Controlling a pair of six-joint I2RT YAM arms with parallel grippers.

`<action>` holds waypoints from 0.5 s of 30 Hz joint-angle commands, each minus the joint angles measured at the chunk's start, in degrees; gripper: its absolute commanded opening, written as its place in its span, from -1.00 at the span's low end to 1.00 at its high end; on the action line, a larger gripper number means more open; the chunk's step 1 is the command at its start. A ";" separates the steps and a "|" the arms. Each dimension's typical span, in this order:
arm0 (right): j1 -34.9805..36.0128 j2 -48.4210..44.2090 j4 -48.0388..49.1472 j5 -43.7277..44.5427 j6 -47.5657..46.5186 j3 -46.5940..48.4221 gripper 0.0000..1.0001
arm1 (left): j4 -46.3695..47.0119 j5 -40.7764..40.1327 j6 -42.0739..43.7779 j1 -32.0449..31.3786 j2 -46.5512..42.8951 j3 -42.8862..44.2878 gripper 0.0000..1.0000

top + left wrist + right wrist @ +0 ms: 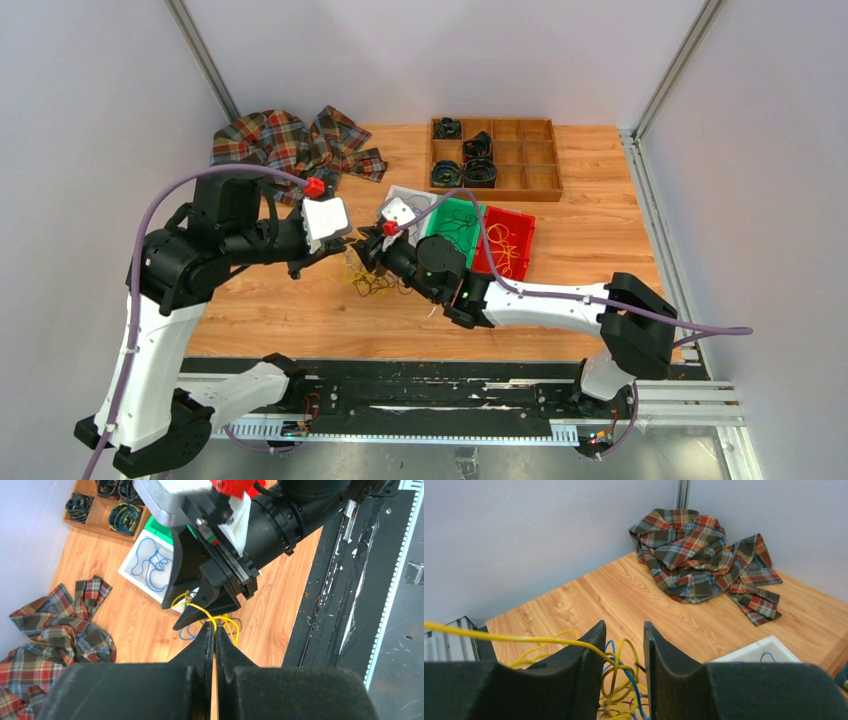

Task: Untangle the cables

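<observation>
Cables (368, 280): a small clump of yellow, blue and dark strands hanging above the wooden bench (300, 315), just left of centre in the top view, between the two pincer heads. Left pincer (214, 628): fingers pressed together, with a yellow strand (206, 615) running into the tips and pinched there. Right pincer (624, 630): fingers stand apart with a narrow gap. Yellow and blue loops of the clump show in and below the gap, and a taut yellow line crosses its left finger from the left edge of the right wrist view. Plaid cloth (290, 145): crumpled, upper left of the bench, near the wall. Wooden compartment tray (556, 170): upper centre-right, with black coiled rolls (463, 172) in its left compartments. White bin (131, 566): holds a blue loop (152, 562). Green bin (445, 215) and red bin (525, 225): side by side, right of the clump, with thin strands in each.
</observation>
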 commanded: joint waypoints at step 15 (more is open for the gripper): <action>-2.42 3.04 6.69 3.82 9.43 -14.69 -0.56 | -0.31 -8.61 2.09 -0.24 4.41 15.58 -0.99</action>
